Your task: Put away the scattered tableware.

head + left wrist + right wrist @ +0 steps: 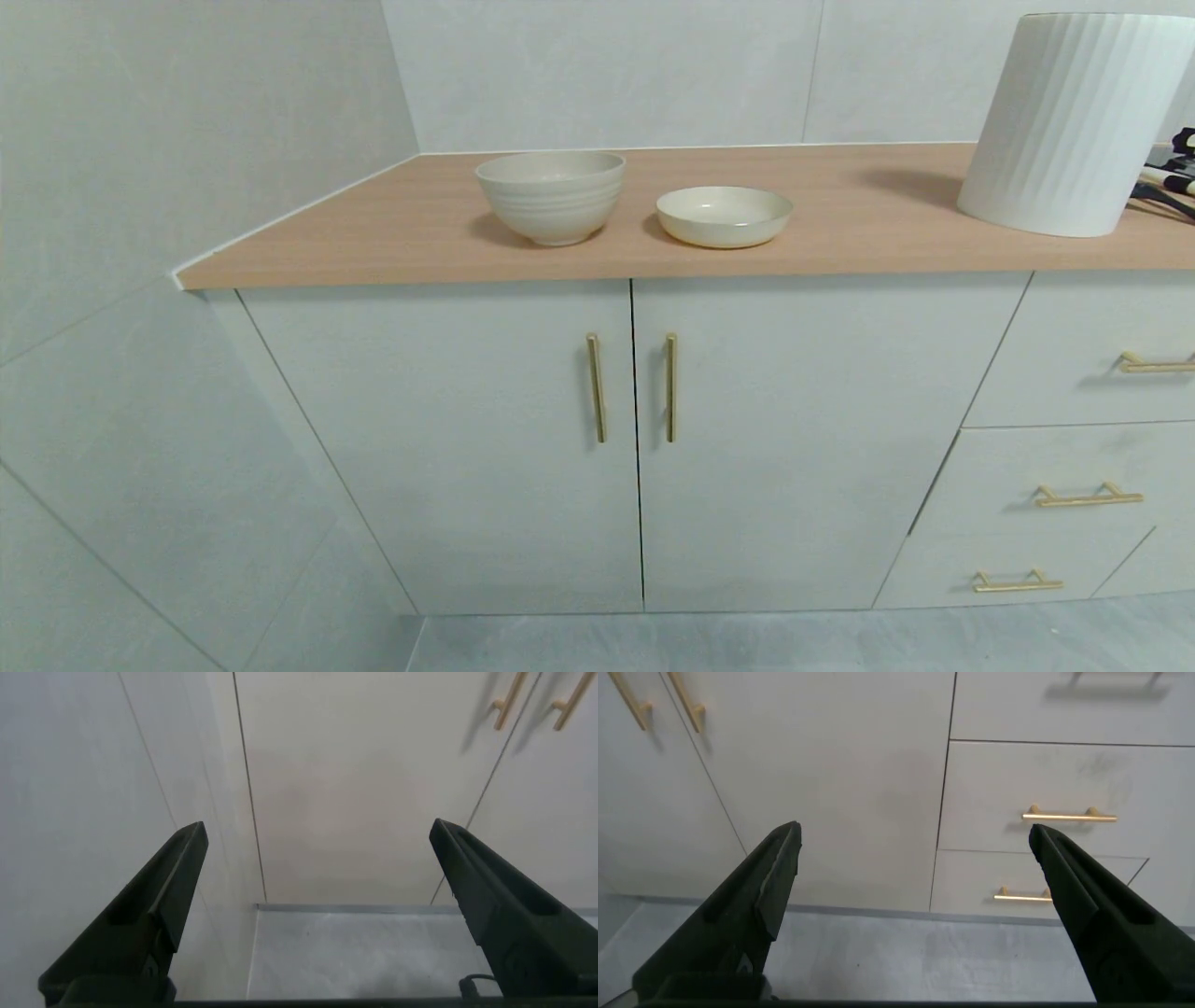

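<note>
On the wooden surface (840,224) stand two cream pieces of tableware: a deep bowl (551,196) with faint rings around its wall, and, at its 3 o'clock and just beside it without touching, a shallow dish (724,216); both are upright. Well apart at 3 o'clock again stands a ribbed white container (1074,121), with dark-handled utensils (1172,177) lying past it at the edge. Below the surface, at 6 o'clock from the bowls, two cabinet doors (467,439) are closed, their upright gold handles (596,387) side by side at the seam, and a stack of drawers (1088,448) lies at their 3 o'clock. The left pincer (318,831) is held low, aimed at the foot of a cabinet door (355,793) where it meets the floor (355,952), its jaws wide apart and holding nothing. The right pincer (913,831) is likewise low and facing the drawer fronts (1036,793) with their gold bars, jaws spread wide and gripping nothing.
</note>
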